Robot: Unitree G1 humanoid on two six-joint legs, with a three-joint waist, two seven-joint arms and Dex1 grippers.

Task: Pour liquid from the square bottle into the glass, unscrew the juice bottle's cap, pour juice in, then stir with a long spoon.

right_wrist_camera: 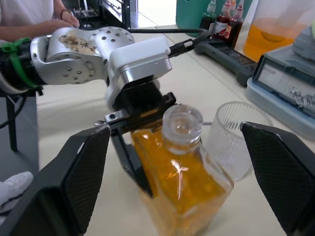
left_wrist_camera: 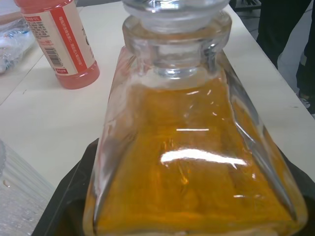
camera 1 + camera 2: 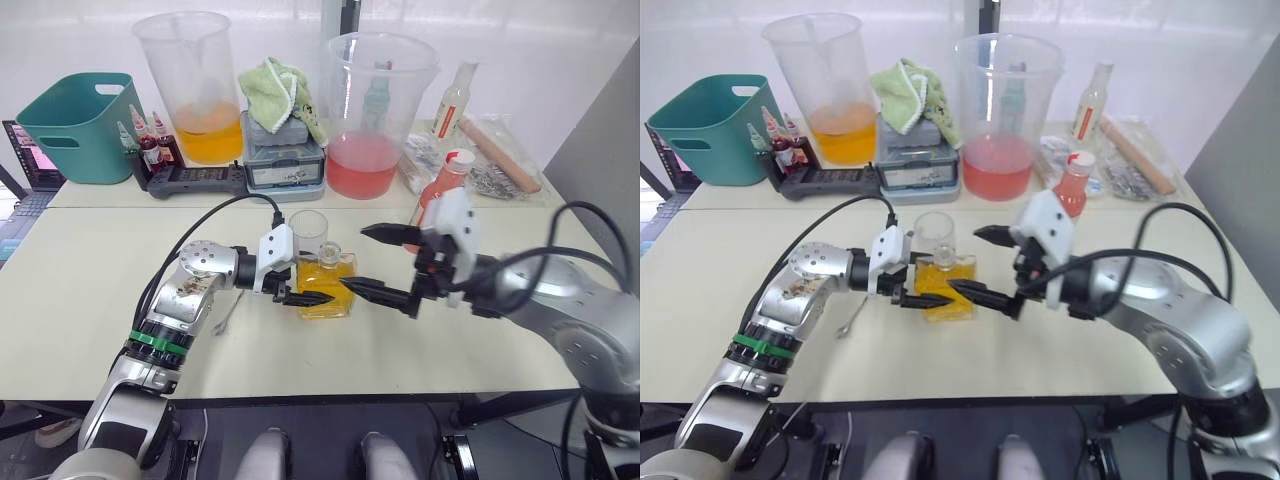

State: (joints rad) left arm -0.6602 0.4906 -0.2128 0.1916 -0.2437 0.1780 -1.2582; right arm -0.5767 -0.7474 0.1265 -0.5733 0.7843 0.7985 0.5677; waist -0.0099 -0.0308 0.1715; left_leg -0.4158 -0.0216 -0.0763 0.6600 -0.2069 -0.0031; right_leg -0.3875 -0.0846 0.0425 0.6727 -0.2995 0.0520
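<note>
The square bottle [image 3: 330,285] stands on the table with yellow-orange liquid inside and a clear glass stopper [image 1: 182,120] in its neck. My left gripper [image 3: 306,288] is shut on the bottle's body from the left. The empty glass [image 3: 308,232] stands just behind the bottle. My right gripper [image 3: 378,264] hangs wide open just right of the bottle, with nothing between its fingers. The juice bottle [image 3: 440,190], pink-red with its white and red cap [image 3: 459,158] on, stands behind the right gripper. A thin silver spoon [image 3: 852,318] lies partly under my left forearm.
Two big beakers stand at the back, one with orange liquid [image 3: 195,90] and one with pink [image 3: 375,110]. Between them a green cloth [image 3: 280,92] lies on a grey-blue storage box. A teal basket [image 3: 75,125] stands far left, a pale bottle [image 3: 452,100] back right.
</note>
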